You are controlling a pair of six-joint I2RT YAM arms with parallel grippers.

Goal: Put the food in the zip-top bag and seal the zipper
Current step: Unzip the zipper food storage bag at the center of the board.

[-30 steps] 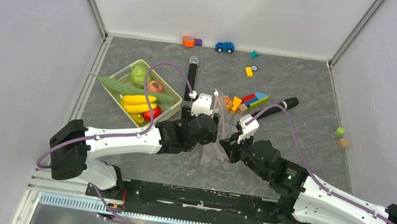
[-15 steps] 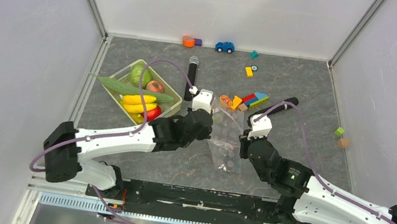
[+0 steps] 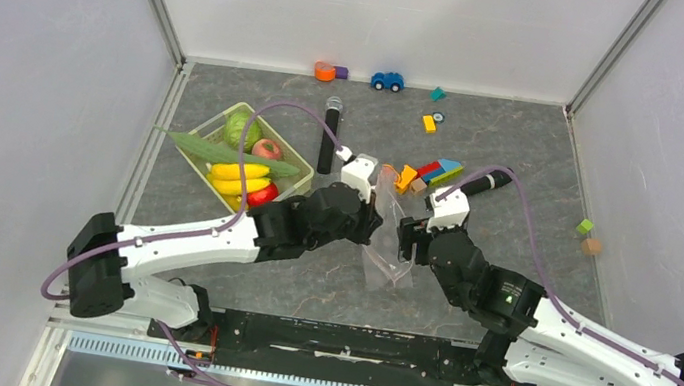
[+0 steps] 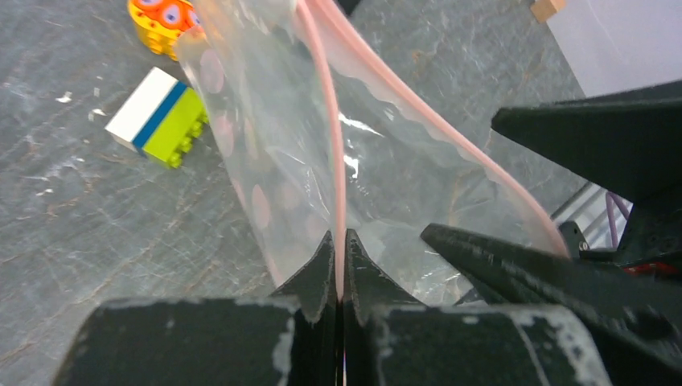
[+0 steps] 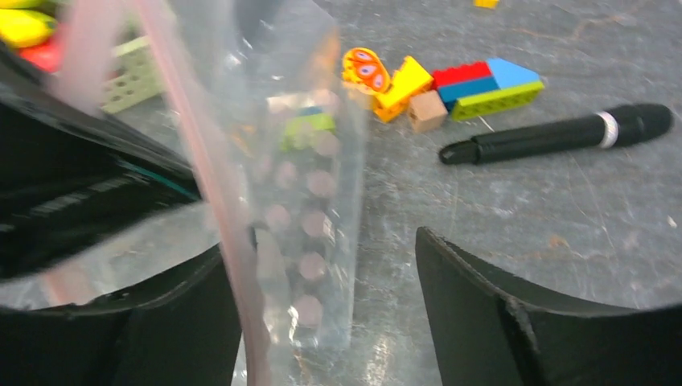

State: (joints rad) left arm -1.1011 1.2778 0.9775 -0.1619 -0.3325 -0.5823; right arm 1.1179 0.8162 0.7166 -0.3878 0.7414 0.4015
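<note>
The clear zip-top bag (image 3: 388, 245) hangs upright between my two grippers over the middle of the table. My left gripper (image 4: 338, 235) is shut on one side of its pink zipper (image 4: 330, 153); the top view places this gripper (image 3: 373, 220) at the bag's left edge. My right gripper (image 5: 320, 245) is open, with the bag (image 5: 310, 161) and the other zipper strip (image 5: 205, 173) close to its left finger. The food lies in the pale green basket (image 3: 189, 159): cabbage (image 3: 241, 128), pinkish fruit (image 3: 267, 149), bananas (image 3: 237, 176), tomato (image 3: 264, 194), leafy vegetable (image 3: 213, 150).
Coloured blocks (image 3: 427, 173) lie just beyond the bag, with a white, blue and green block (image 4: 157, 117) close to it. Two black microphones (image 3: 329, 136) (image 3: 483, 184) lie on the table. A toy car (image 3: 387, 80) sits at the back wall, small blocks (image 3: 588, 235) far right.
My left gripper has shut on the zipper strip. My right gripper, shut on the bag before, has opened. Both arms have shifted slightly away from the bases, the bag now standing narrower between them.
</note>
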